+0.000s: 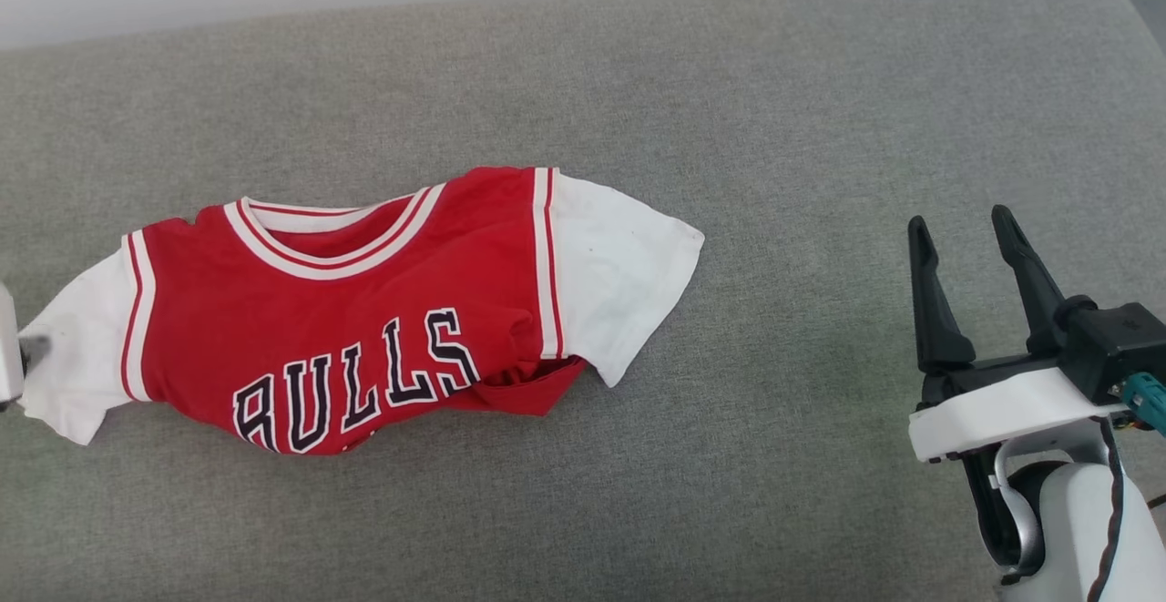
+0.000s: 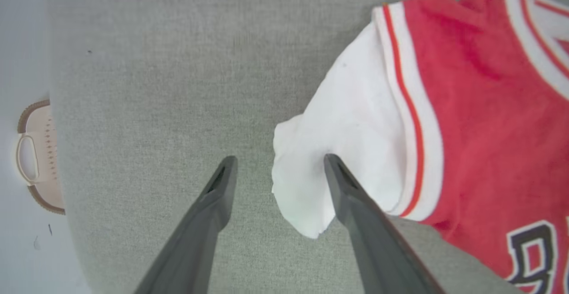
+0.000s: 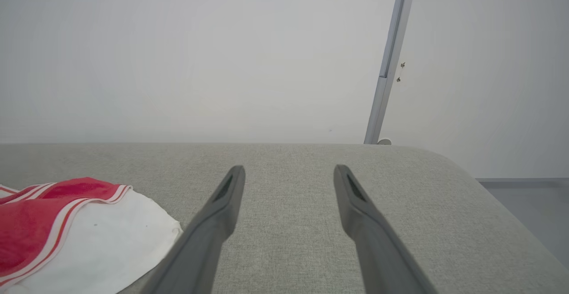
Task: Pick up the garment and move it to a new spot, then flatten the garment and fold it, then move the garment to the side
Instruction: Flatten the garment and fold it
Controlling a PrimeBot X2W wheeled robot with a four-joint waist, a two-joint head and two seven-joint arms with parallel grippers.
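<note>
The left hand is held splayed and empty astride the white sleeve tip of the garment, which is laid rumpled on the grey cushion to that hand's right, presumably awaiting flattening, while the right hand is held open, empty, well clear beyond it.

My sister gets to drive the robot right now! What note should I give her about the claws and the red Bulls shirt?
Garment: on the grey cushion, front up, both white sleeves spread, bottom edge bunched under.
Left gripper: open, holding nothing, at the end of one white sleeve.
Right gripper: open, empty, off to the shirt's right.
Done: shirt lies on the cushion, ungripped.
Left: flatten it, fold it, move it aside.
</note>
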